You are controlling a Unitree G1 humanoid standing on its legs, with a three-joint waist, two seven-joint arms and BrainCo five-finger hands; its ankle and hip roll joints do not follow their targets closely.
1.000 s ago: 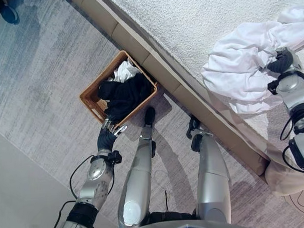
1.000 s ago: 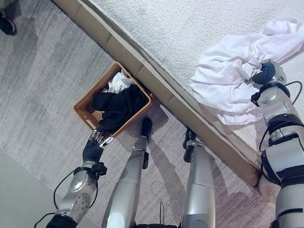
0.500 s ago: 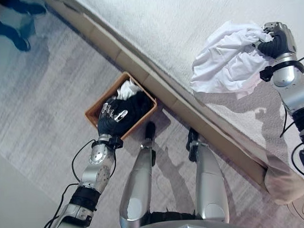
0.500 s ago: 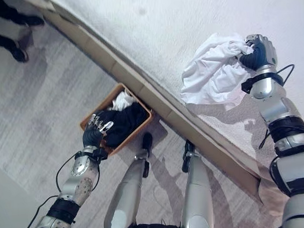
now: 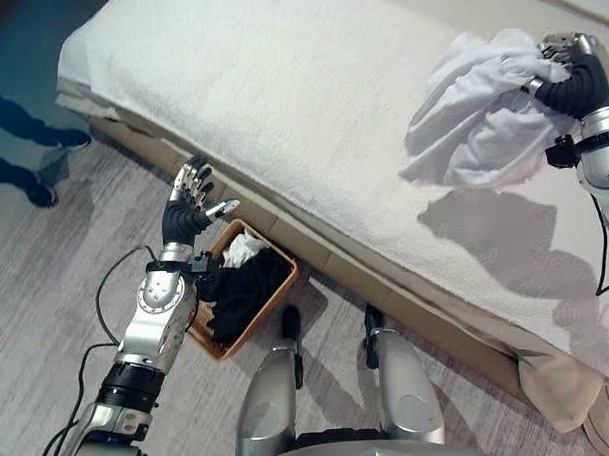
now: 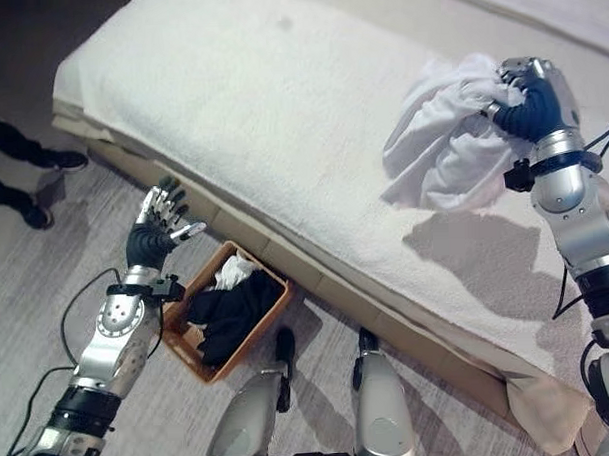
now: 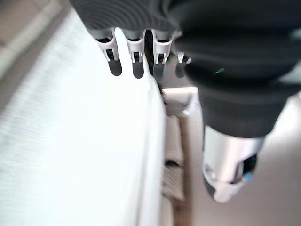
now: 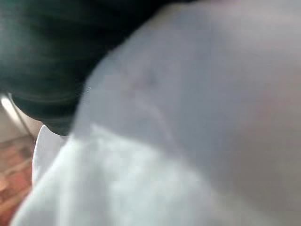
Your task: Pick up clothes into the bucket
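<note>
Up high, right hand [image 6: 528, 98] clutches white cloth [image 6: 444, 148], fingertips buried; left hand [image 5: 188, 207] spread, empty.

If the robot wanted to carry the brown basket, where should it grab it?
Probably the rim of the brown basket on its floor side, coming down from above. It has an open top, no handle is visible, and its far side sits against the bed. Black clothes heap over the middle, so a bare edge is easier. The open left hand hangs nearest.
</note>
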